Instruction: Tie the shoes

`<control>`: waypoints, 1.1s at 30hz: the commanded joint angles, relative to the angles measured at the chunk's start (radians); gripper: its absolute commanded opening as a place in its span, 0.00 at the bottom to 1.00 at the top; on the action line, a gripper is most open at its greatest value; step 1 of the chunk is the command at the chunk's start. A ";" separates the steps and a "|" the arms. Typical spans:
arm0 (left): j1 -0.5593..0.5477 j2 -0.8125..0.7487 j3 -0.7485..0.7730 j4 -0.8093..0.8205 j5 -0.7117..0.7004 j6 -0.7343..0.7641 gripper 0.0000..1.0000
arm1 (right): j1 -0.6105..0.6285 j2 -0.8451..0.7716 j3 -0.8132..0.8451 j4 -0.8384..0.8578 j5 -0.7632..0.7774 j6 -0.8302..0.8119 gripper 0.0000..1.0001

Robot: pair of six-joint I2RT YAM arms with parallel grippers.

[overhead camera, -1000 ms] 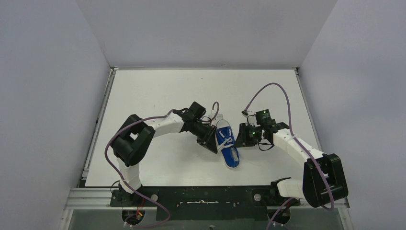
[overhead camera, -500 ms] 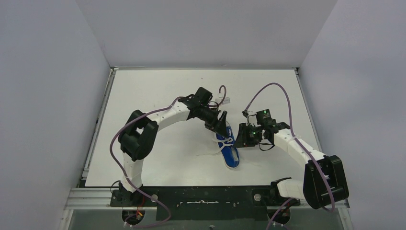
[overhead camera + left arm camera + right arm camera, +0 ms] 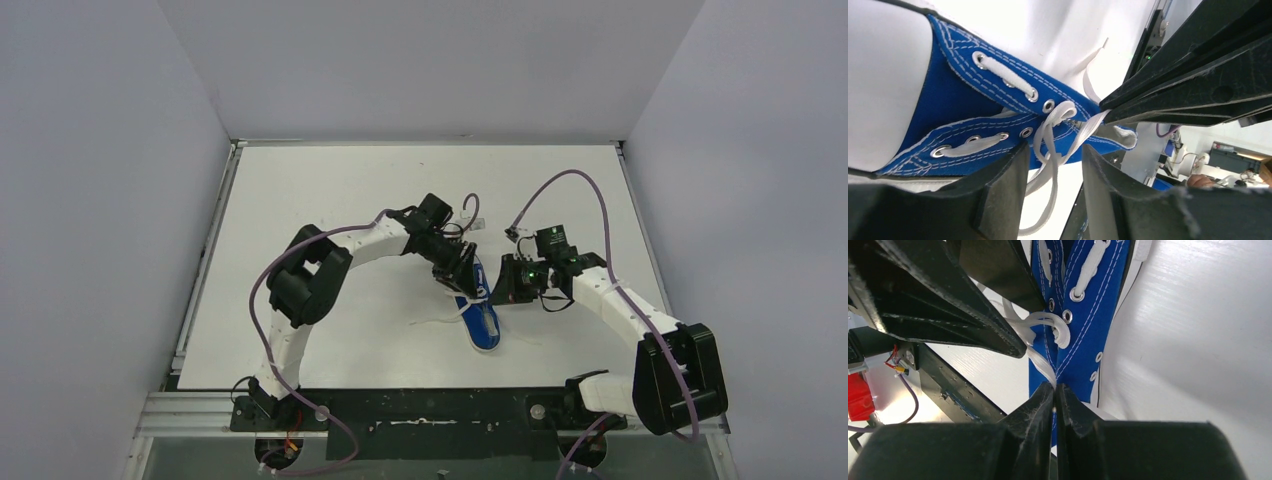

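Observation:
The blue sneaker (image 3: 485, 326) lies on the white table (image 3: 330, 190) with its toe towards the far edge. It also shows in the left wrist view (image 3: 963, 100) and in the right wrist view (image 3: 1083, 330). My left gripper (image 3: 463, 273) is open over the top eyelets. A loop of white laces (image 3: 1050, 135) hangs in the gap between its fingers (image 3: 1053, 155). My right gripper (image 3: 500, 286) sits at the shoe's right side. It is shut (image 3: 1054, 387) on a flat white lace (image 3: 1040, 362) drawn taut from the eyelets.
A loose lace end (image 3: 435, 320) trails on the table left of the shoe. The two grippers are close together over the shoe; the right one's black fingers (image 3: 1188, 75) fill the left wrist view. Grey walls enclose the table.
My left arm has swung from the shoe's left side round to its top and now straddles the laces. A lace end now lies on the table at the left. The right arm has held still.

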 commanded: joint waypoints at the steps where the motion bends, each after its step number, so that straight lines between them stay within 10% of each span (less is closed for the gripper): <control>1: -0.007 -0.004 0.008 0.101 0.067 -0.061 0.37 | -0.005 0.008 0.042 0.040 -0.037 -0.016 0.06; 7: -0.006 -0.034 -0.032 0.182 0.070 -0.094 0.17 | -0.005 -0.008 0.050 0.041 -0.039 -0.003 0.06; 14: -0.006 -0.087 -0.132 0.354 0.047 -0.165 0.15 | -0.005 0.030 0.062 0.059 -0.050 0.006 0.05; 22: -0.008 -0.097 -0.176 0.397 0.027 -0.196 0.44 | -0.004 0.056 0.075 0.067 -0.054 0.008 0.03; 33: -0.012 -0.105 -0.220 0.508 0.050 -0.243 0.56 | -0.004 0.086 0.077 0.066 -0.052 0.007 0.02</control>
